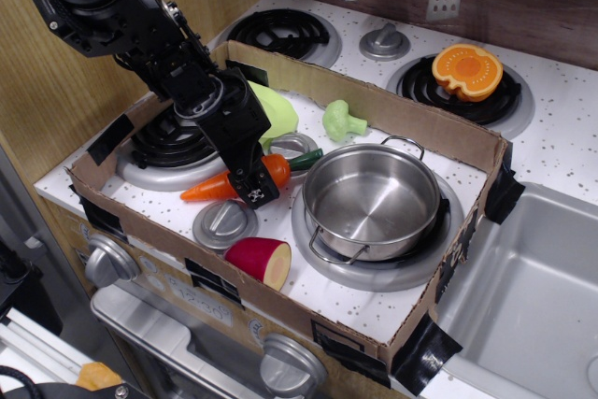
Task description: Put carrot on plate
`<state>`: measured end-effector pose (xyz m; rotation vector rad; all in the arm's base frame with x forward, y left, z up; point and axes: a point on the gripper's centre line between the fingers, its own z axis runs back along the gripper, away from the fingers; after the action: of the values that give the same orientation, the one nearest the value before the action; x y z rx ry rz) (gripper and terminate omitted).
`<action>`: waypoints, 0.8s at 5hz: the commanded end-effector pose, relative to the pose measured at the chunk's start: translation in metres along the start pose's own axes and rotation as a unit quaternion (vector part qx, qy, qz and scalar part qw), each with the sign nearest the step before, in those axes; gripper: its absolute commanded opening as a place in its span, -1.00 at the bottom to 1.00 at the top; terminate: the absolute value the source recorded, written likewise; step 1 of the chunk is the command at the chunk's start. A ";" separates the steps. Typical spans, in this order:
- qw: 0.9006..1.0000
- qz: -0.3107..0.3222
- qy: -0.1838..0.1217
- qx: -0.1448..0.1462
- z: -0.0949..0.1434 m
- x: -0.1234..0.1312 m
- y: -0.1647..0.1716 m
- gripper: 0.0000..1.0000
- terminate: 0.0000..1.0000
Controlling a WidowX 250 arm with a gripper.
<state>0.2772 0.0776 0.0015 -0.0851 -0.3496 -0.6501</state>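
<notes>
The orange carrot [211,188] lies on the speckled stove top inside the cardboard surround, tip to the left, its dark green stem [306,158] toward the pot. My black gripper [250,184] is down on the carrot's middle. One finger [254,192] stands in front of the carrot and the other is hidden behind it, so I cannot tell how far the jaws are closed. The light yellow-green plate [274,113] rests tilted behind the gripper, partly hidden by the arm.
A steel pot [372,199] sits on the right burner close to the carrot's stem. A green broccoli toy [342,121], a red-skinned halved vegetable [261,260], a stove knob [224,221] and the cardboard wall [392,114] surround the spot. An orange halved fruit [467,70] sits outside.
</notes>
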 end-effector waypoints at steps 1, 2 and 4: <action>0.998 0.006 0.032 0.059 0.052 0.029 0.007 -1.00 -1.00; 0.997 0.023 0.050 0.054 0.070 0.040 0.014 -1.00 -1.00; 0.995 0.003 0.067 0.076 0.084 0.034 0.066 -1.00 -1.00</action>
<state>0.3126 0.1237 0.0768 0.0511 -0.2233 -0.6020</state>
